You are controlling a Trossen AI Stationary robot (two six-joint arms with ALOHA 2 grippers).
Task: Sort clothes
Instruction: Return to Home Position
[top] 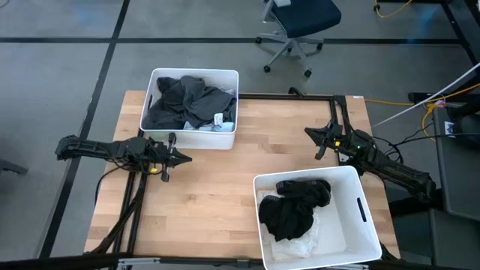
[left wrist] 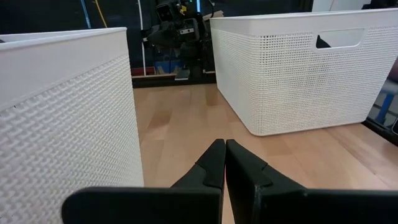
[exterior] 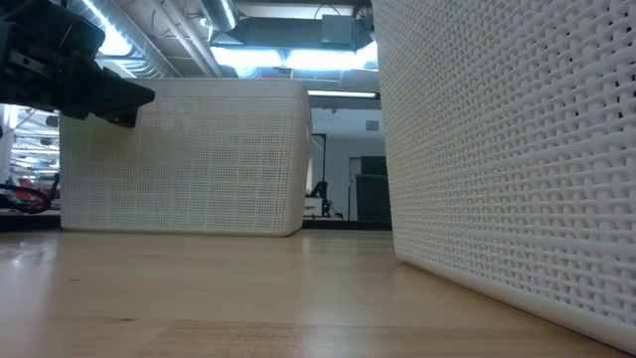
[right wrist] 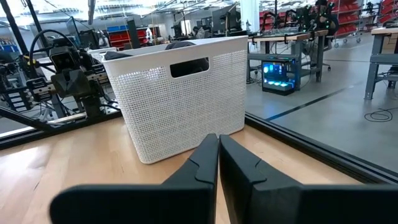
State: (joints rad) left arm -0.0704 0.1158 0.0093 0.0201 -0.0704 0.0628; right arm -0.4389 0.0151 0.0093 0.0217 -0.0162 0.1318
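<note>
Dark grey and black garments with a bit of pale blue and white (top: 189, 103) lie in the far white bin (top: 154, 82). Black garments (top: 296, 206) lie on white cloth (top: 304, 244) in the near right bin (top: 360, 187). My left gripper (top: 186, 157) is shut and empty above the table near the far bin; it also shows in its own wrist view (left wrist: 224, 152). My right gripper (top: 309, 133) is shut and empty at the table's right, and shows in its wrist view (right wrist: 218, 146).
Bare wooden tabletop (top: 225, 180) lies between the two bins. A black frame (top: 300, 95) runs along the table's far and right edges. An office chair (top: 300, 22) stands on the floor beyond the table.
</note>
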